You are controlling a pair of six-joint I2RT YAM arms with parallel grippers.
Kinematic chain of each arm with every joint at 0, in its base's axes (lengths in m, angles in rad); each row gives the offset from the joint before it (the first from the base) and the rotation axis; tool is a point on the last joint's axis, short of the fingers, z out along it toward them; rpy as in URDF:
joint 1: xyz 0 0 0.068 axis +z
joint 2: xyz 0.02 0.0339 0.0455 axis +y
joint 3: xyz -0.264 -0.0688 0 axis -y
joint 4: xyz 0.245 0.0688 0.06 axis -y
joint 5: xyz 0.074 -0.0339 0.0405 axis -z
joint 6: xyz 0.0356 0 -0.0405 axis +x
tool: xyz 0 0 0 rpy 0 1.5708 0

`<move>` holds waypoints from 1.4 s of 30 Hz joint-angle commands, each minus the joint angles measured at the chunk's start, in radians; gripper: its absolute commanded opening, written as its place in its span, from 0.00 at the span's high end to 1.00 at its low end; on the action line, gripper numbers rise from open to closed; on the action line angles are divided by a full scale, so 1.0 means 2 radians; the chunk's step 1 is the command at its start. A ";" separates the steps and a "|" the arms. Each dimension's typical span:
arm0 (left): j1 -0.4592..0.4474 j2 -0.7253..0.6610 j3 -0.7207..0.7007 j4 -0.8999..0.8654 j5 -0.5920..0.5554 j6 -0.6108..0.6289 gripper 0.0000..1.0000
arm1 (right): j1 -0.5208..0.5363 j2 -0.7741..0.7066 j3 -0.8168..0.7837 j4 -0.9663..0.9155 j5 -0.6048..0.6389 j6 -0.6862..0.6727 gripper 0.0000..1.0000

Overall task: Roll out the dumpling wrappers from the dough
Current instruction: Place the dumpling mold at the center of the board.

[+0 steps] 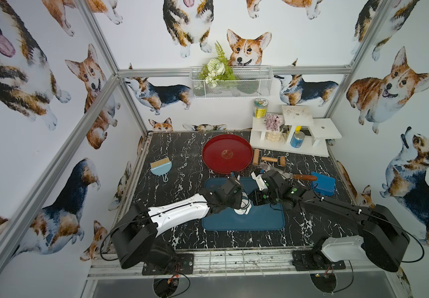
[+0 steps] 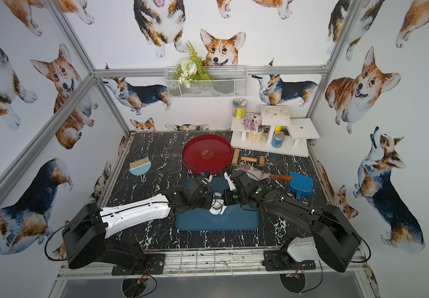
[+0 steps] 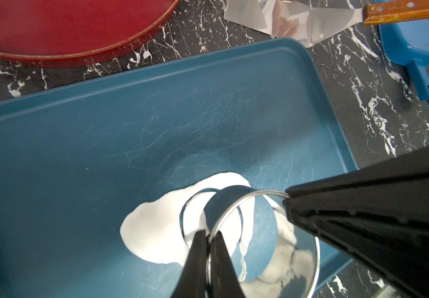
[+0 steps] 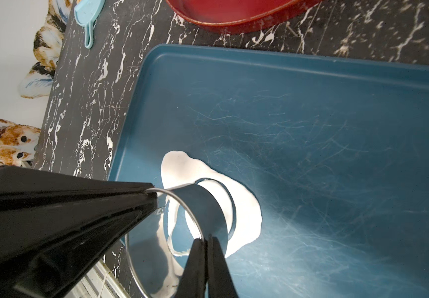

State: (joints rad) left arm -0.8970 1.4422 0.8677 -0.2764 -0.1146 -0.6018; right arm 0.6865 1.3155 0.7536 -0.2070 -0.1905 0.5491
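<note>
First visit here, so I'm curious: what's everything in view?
tray: one, blue, table centre
dough: one, white, on tray
dumpling wrapper: one, white, cut within dough
ring cutter: one, metal, over dough
plate: one, red, behind tray
rollers: two, wooden, beside plate
scraper: one, steel, behind tray
dustpan: one, blue, right of tray
brush: one, pale blue, table's left
shelf: one, white, back right corner
wire basket: one, white, back wall
left end effector: one, black, shut on ring cutter
right end effector: one, black, shut on ring cutter
</note>
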 commanded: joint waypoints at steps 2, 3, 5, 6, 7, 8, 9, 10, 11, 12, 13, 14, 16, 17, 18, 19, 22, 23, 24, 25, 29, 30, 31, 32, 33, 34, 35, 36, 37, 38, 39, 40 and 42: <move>0.001 -0.016 -0.019 -0.121 -0.019 -0.001 1.00 | 0.003 -0.003 -0.008 -0.066 0.116 0.017 1.00; 0.000 -0.019 -0.022 -0.120 -0.019 -0.003 1.00 | 0.005 -0.004 -0.009 -0.067 0.117 0.018 1.00; -0.001 -0.026 -0.029 -0.117 -0.017 -0.004 1.00 | 0.008 -0.006 -0.010 -0.066 0.118 0.021 1.00; -0.001 -0.029 -0.031 -0.117 -0.017 -0.006 1.00 | 0.009 -0.008 -0.011 -0.066 0.119 0.023 1.00; -0.002 -0.033 -0.032 -0.116 -0.018 -0.008 1.00 | 0.010 -0.009 -0.011 -0.066 0.121 0.024 1.00; -0.002 -0.038 -0.034 -0.116 -0.020 -0.008 1.00 | 0.010 -0.011 -0.011 -0.067 0.123 0.025 1.00; -0.003 -0.041 -0.035 -0.115 -0.021 -0.008 1.00 | 0.010 -0.013 -0.011 -0.067 0.124 0.026 1.00; -0.003 -0.045 -0.035 -0.115 -0.024 -0.009 1.00 | 0.010 -0.016 -0.011 -0.067 0.126 0.027 1.00; -0.003 -0.048 -0.036 -0.114 -0.025 -0.010 1.00 | 0.010 -0.019 -0.011 -0.067 0.127 0.028 1.00; -0.003 -0.050 -0.036 -0.114 -0.025 -0.010 1.00 | 0.010 -0.020 -0.009 -0.067 0.128 0.028 1.00; -0.003 -0.051 -0.035 -0.114 -0.026 -0.008 1.00 | 0.010 -0.023 -0.009 -0.068 0.129 0.029 1.00; -0.003 -0.051 -0.034 -0.114 -0.026 -0.009 1.00 | 0.010 -0.025 -0.008 -0.069 0.129 0.028 1.00; -0.003 -0.051 -0.034 -0.114 -0.026 -0.010 1.00 | 0.010 -0.026 -0.007 -0.071 0.130 0.028 1.00; -0.003 -0.053 -0.035 -0.114 -0.026 -0.011 1.00 | 0.010 -0.027 -0.007 -0.071 0.130 0.029 1.00; -0.003 -0.054 -0.035 -0.114 -0.028 -0.012 1.00 | 0.010 -0.029 -0.008 -0.071 0.130 0.029 1.00; -0.003 -0.057 -0.036 -0.114 -0.031 -0.013 1.00 | 0.010 -0.029 -0.008 -0.072 0.130 0.029 1.00; -0.003 -0.066 -0.037 -0.115 -0.041 -0.017 1.00 | 0.010 -0.031 -0.007 -0.071 0.130 0.029 1.00; -0.003 -0.070 -0.038 -0.115 -0.044 -0.018 1.00 | 0.010 -0.032 -0.007 -0.069 0.131 0.029 1.00; -0.002 -0.072 -0.038 -0.114 -0.047 -0.019 1.00 | 0.010 -0.033 -0.007 -0.067 0.131 0.029 1.00; -0.002 -0.075 -0.038 -0.113 -0.050 -0.020 1.00 | 0.010 -0.035 -0.006 -0.064 0.131 0.029 1.00; 0.007 -0.075 -0.035 -0.108 -0.050 -0.018 1.00 | 0.010 -0.042 -0.002 -0.046 0.125 0.032 0.95; 0.007 -0.073 -0.034 -0.107 -0.051 -0.017 1.00 | 0.010 -0.042 0.000 -0.042 0.123 0.033 0.91; 0.007 -0.071 -0.032 -0.105 -0.051 -0.015 1.00 | 0.010 -0.043 0.003 -0.038 0.120 0.033 0.86; 0.008 -0.067 -0.030 -0.104 -0.049 -0.013 1.00 | 0.010 -0.043 0.007 -0.035 0.117 0.034 0.83; 0.008 -0.064 -0.027 -0.103 -0.050 -0.012 1.00 | 0.010 -0.042 0.009 -0.033 0.114 0.034 0.80; 0.008 -0.062 -0.026 -0.101 -0.050 -0.010 1.00 | 0.010 -0.041 0.014 -0.032 0.113 0.035 0.76; 0.008 -0.059 -0.025 -0.100 -0.050 -0.008 1.00 | 0.009 -0.039 0.016 -0.031 0.112 0.036 0.72; 0.009 -0.057 -0.024 -0.101 -0.052 -0.007 1.00 | 0.009 -0.037 0.019 -0.031 0.111 0.036 0.70; 0.008 -0.056 -0.023 -0.101 -0.054 -0.007 1.00 | 0.009 -0.035 0.021 -0.032 0.113 0.036 0.68; 0.010 -0.055 -0.023 -0.102 -0.057 -0.006 1.00 | 0.008 -0.033 0.023 -0.033 0.114 0.036 0.65; 0.012 -0.055 -0.023 -0.103 -0.058 -0.006 1.00 | 0.008 -0.034 0.023 -0.032 0.115 0.037 0.63; 0.014 -0.055 -0.023 -0.103 -0.059 -0.005 1.00 | 0.007 -0.035 0.022 -0.032 0.117 0.037 0.62; 0.018 -0.057 -0.024 -0.103 -0.062 -0.004 1.00 | 0.007 -0.040 0.023 -0.031 0.119 0.038 0.60</move>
State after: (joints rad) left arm -0.8700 1.3304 0.8143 -0.4603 -0.2073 -0.6231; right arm 0.7021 1.2449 0.7918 -0.2535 0.0036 0.6182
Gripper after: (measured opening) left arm 0.089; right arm 0.397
